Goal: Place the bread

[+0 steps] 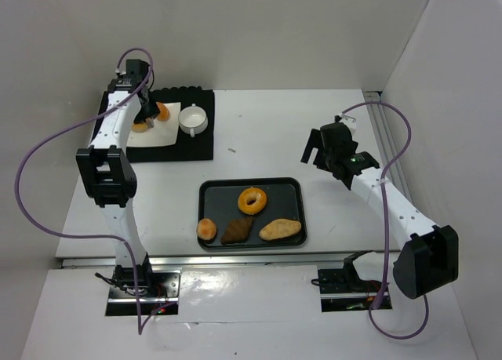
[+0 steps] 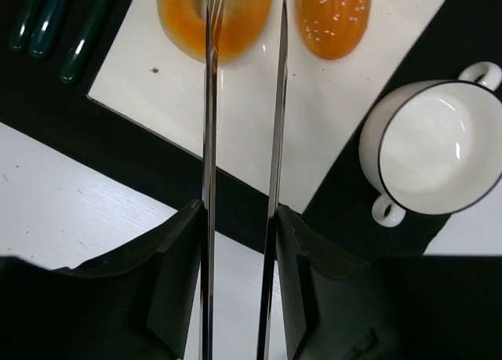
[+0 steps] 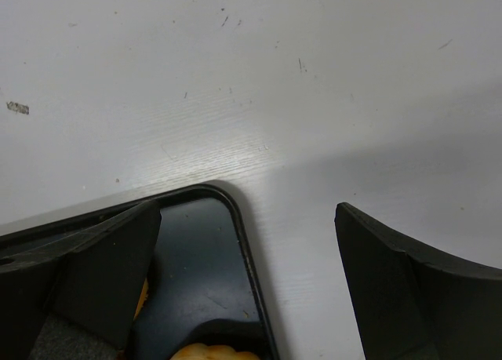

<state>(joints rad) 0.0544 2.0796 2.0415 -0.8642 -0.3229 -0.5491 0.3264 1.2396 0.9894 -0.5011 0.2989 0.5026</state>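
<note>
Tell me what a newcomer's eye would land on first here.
The dark tray at the table's near middle stands out first, carrying a ring-shaped bread among four pieces. Next comes the far left corner, where the left hand hovers over a white plate holding an orange ring and a seeded bun, with a white cup beside it on a black mat.
</note>
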